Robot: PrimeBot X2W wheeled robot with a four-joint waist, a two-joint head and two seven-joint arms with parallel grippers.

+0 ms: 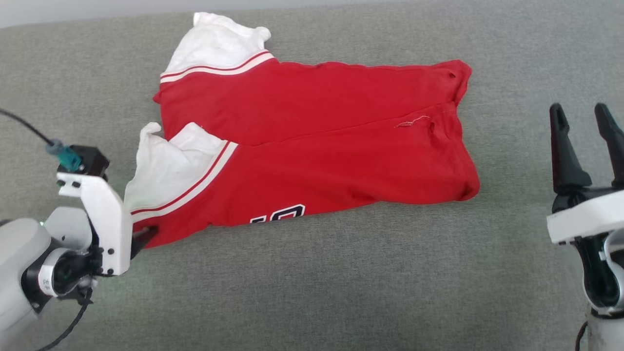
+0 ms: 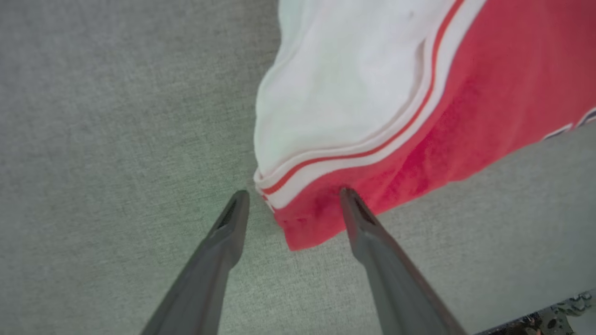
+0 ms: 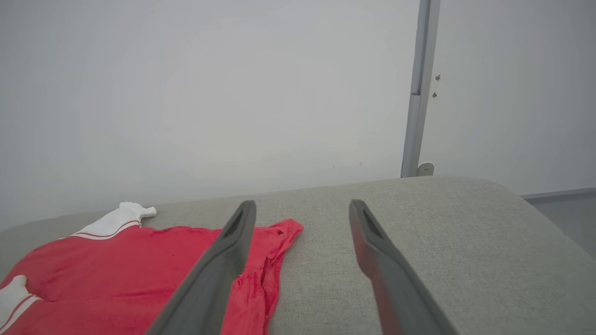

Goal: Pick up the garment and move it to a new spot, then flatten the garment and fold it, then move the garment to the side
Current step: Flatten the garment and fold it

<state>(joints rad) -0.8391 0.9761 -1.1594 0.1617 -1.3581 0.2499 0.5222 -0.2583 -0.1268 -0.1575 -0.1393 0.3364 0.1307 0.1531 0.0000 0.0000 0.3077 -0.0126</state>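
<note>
At the lower left of the head view, the left gripper (image 1: 144,236) is down low at the near left corner of the garment (image 1: 317,136). Its pale arm comes in from the left edge and bends in, so the dark fingers point at the cloth. In the left wrist view the left gripper (image 2: 293,191) has its two fingers wide apart. One finger is on the bare grey desk (image 2: 93,139). The other finger (image 2: 356,214) is at the red edge. The corner of the garment (image 2: 419,93) sits between them, and nothing is held. I think it is there to pinch that corner, so the top can be pulled or slid.

The garment lies in the middle of the head view, a bit toward the top. It looks folded into a long shape. Two white cuffs (image 1: 214,44) are on its left end, and the red part runs to the right. A bit of black print (image 1: 278,214) peeks out at the bottom edge. So the folding looks mostly done, and moving it aside may be what is left.

At the right edge, the right gripper (image 1: 579,114) stands up with its fingers pointing to the top of the frame. It is well apart from the garment. Its fingers are spread too, and hold nothing. In the right wrist view the right gripper (image 3: 301,204) hangs above the desk, with the garment (image 3: 116,265) at the lower left. I think it is coming in toward the near right corner of the garment.
</note>
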